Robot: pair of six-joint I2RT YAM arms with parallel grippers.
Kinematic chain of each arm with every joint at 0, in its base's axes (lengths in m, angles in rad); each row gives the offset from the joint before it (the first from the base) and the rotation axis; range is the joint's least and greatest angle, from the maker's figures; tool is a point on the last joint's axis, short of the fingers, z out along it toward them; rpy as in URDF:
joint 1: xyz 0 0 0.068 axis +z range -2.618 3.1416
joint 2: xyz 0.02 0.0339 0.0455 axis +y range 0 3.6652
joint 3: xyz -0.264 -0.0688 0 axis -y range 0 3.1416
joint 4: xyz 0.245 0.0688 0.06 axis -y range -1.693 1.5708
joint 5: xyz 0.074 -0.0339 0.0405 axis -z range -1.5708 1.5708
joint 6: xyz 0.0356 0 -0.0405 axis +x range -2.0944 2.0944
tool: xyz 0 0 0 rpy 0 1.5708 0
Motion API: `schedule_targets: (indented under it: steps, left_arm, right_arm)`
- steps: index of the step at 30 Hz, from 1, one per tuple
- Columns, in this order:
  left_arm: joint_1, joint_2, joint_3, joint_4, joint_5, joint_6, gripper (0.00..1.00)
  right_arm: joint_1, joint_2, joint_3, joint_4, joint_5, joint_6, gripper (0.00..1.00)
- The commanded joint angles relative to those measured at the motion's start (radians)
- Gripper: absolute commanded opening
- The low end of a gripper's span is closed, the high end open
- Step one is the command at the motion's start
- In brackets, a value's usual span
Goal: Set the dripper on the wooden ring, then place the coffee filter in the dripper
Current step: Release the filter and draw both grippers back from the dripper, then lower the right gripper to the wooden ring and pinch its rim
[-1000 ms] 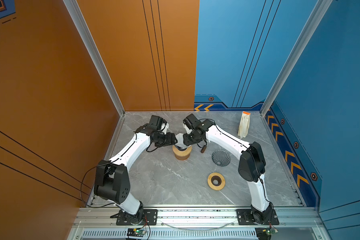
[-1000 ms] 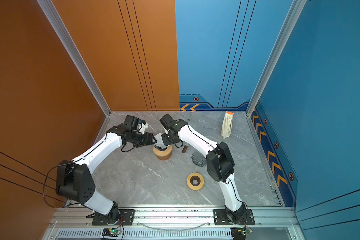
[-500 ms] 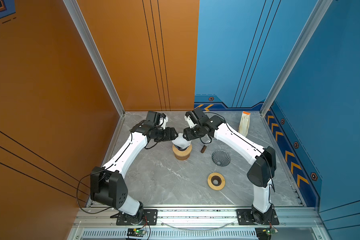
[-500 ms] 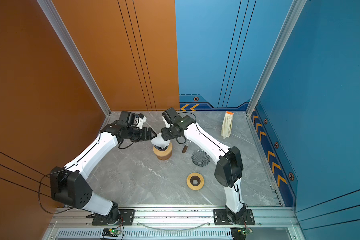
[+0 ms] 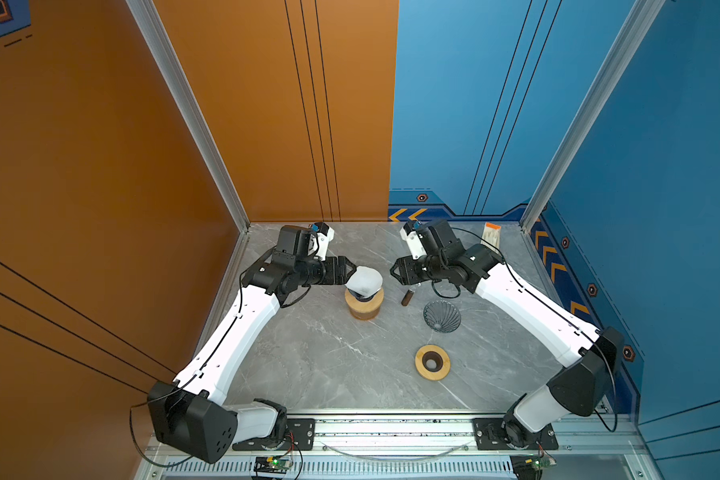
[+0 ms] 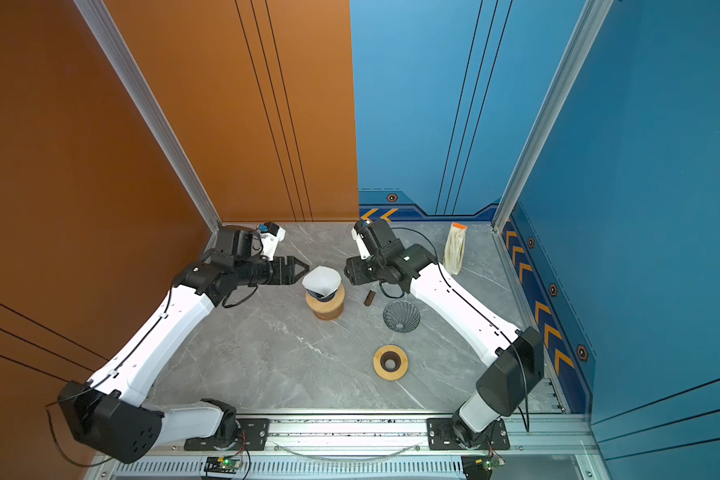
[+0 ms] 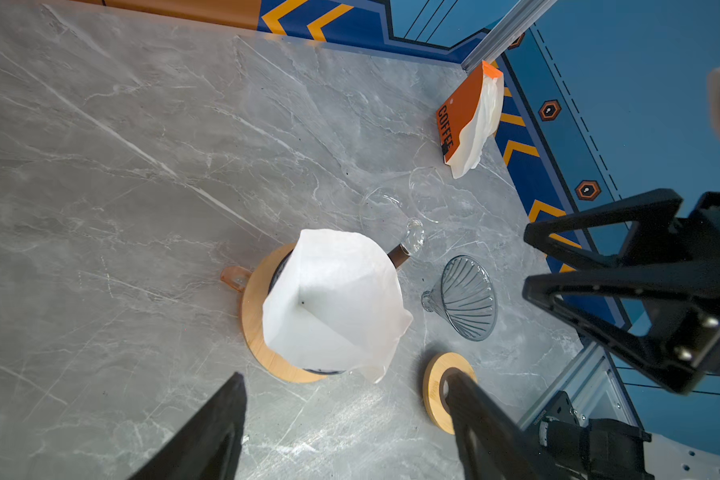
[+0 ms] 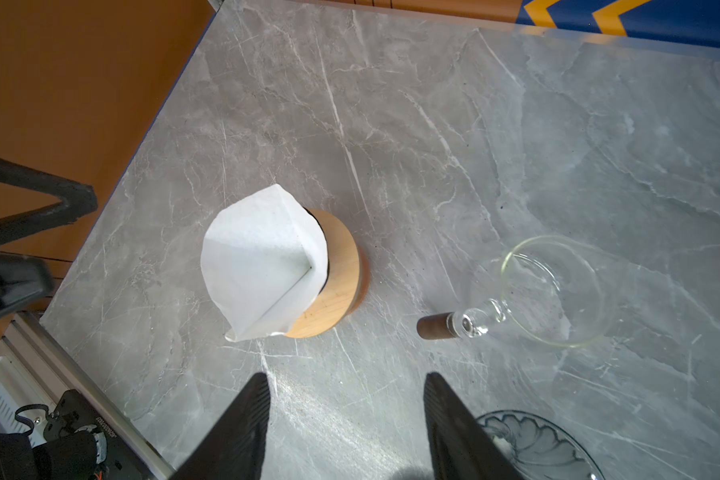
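Filter: I see the white coffee filter (image 5: pixel 364 280) seated point-down in the dark dripper (image 5: pixel 362 296). Its paper rim stands well above the dripper, with one flap drooping over the side.
Stand: the dripper sits on a round wooden stand (image 5: pixel 364 311) toward the back of the grey marble table (image 5: pixel 329 374).
Left gripper: the left gripper (image 5: pixel 350 269) has its fingers spread apart and is holding nothing. Its tips are just beside the filter's left edge, clear of the paper.
Right gripper: the right gripper (image 5: pixel 393 274) also has its fingers apart and is empty. It sits near the filter's right side, with bare table showing between them.
Changed: a second ago both grippers crowded together over the dripper and hid most of the paper. Half a second ago they had begun to part. Now each has drawn back to its own side and the filter stands alone in full view. The right arm's elbow has swung out toward the front right corner.
Unchanged: four things lie where they did:
- the ribbed glass cone (image 5: pixel 442 316) standing mouth up
- the wooden ring (image 5: pixel 432 362)
- the clear glass vessel (image 8: pixel 472 325) with its brown handle
- the filter packet (image 5: pixel 491 237) at the back right
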Motion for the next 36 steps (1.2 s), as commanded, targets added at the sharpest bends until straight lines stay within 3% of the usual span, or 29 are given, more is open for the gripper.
schedule_targets:
  steps: [1, 11, 24, 32, 36]
  left_arm:
    - [-0.007, -0.031, -0.055, 0.048, 0.034, 0.013, 0.78]
    - [-0.068, -0.078, -0.149, 0.099, 0.065, 0.010, 0.78]
    - [-0.132, -0.214, -0.345, 0.170, 0.081, -0.049, 0.78]
    - [-0.170, -0.281, -0.426, 0.171, 0.067, -0.060, 0.85]
    - [-0.212, -0.297, -0.454, 0.173, 0.063, -0.055, 0.97]
  right_arm:
    - [-0.042, -0.080, -0.078, 0.032, -0.030, 0.044, 0.59]
    - [-0.193, -0.274, -0.306, -0.030, -0.120, 0.121, 0.59]
    - [-0.253, -0.582, -0.646, -0.074, -0.233, 0.317, 0.59]
    - [-0.251, -0.726, -0.843, -0.073, -0.285, 0.438, 0.58]
    - [-0.241, -0.753, -0.931, -0.034, -0.293, 0.485, 0.58]
